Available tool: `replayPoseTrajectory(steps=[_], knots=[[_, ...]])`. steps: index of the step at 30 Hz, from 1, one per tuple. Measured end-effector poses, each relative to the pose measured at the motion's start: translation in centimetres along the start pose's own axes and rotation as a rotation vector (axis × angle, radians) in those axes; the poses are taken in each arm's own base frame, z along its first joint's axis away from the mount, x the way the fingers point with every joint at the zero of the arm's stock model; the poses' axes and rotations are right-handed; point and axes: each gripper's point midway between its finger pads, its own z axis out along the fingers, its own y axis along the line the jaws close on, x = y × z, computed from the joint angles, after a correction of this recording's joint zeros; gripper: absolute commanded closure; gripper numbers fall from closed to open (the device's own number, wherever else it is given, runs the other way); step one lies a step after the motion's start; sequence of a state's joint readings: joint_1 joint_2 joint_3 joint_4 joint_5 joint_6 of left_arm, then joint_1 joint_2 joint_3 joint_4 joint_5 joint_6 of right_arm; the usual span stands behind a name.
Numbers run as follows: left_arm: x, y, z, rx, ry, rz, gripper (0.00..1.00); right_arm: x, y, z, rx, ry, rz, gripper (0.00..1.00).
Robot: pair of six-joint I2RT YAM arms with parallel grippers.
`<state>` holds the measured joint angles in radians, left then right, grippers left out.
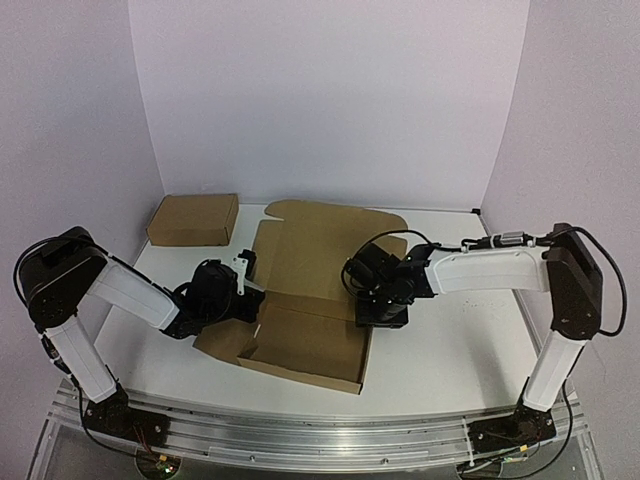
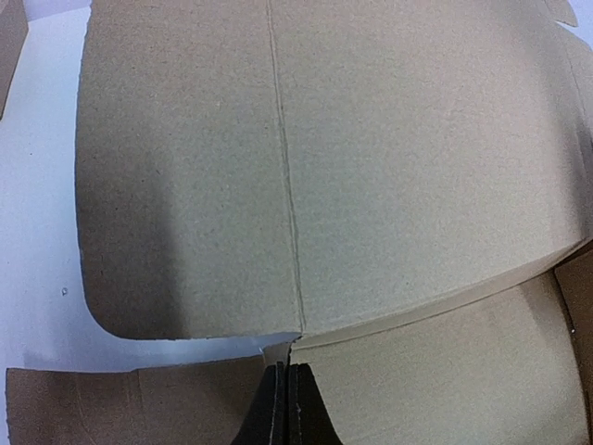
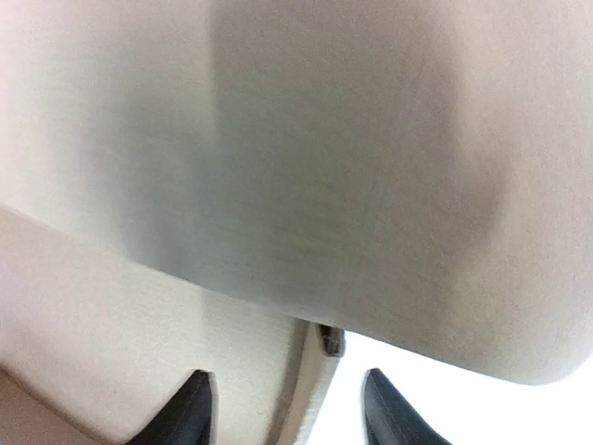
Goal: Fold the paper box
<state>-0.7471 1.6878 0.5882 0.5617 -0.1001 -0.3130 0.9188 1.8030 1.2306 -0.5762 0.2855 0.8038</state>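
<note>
The paper box [image 1: 318,250] lies in the middle of the table as a half-folded brown mailer. Its shallow tray [image 1: 305,345] is at the front and its big lid panel lies open behind. My left gripper [image 1: 247,296] is at the tray's left wall. In the left wrist view it [image 2: 285,408] is shut, pinching a thin cardboard edge of the box [image 2: 371,185] at the corner. My right gripper [image 1: 376,303] is at the tray's right wall. In the right wrist view it [image 3: 289,408] is open and straddles the wall's top edge [image 3: 310,371], one finger on each side.
A smaller plain brown box [image 1: 193,218] stands at the back left, and its corner shows in the left wrist view [image 2: 9,37]. White table [image 1: 450,340] lies right of the mailer. Lilac walls close in the back and both sides.
</note>
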Motion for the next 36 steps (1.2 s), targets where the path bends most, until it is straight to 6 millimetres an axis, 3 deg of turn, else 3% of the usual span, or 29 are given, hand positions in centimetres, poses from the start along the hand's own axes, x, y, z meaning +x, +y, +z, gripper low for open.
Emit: replayPoseTrajectory(steps=[9,14,19,25,28,31,34,36], knots=[[0.0,0.0,-0.1,0.001,0.001,0.003,0.98,1.6,-1.1,2.7,0.073,0.047,0.064,0.98],[0.2,-0.1,-0.4,0.001,0.021,0.015,0.81,1.0,-1.6,2.7,0.093,0.019,0.092,1.00],[-1.0,-0.3,-0.9,0.014,0.043,0.037,0.65,1.0,-2.6,2.8,0.132,0.002,0.072,1.00],[-4.3,0.2,-3.4,0.056,0.048,0.036,0.62,0.5,-3.3,2.4,0.147,-0.046,0.044,1.00],[-6.8,2.2,-5.0,0.031,0.025,-0.009,0.65,0.3,-3.8,1.9,0.135,-0.086,0.040,1.00],[-7.1,5.9,-5.6,-0.046,0.079,-0.088,0.69,0.0,-4.2,1.5,0.125,-0.123,0.040,1.00],[-4.4,9.1,-5.6,-0.121,0.204,-0.191,0.71,-0.2,-4.4,1.3,0.106,-0.162,0.036,1.00],[-1.5,10.3,-5.7,-0.157,0.313,-0.250,0.73,-0.5,-4.5,1.1,0.095,-0.188,0.030,1.00]])
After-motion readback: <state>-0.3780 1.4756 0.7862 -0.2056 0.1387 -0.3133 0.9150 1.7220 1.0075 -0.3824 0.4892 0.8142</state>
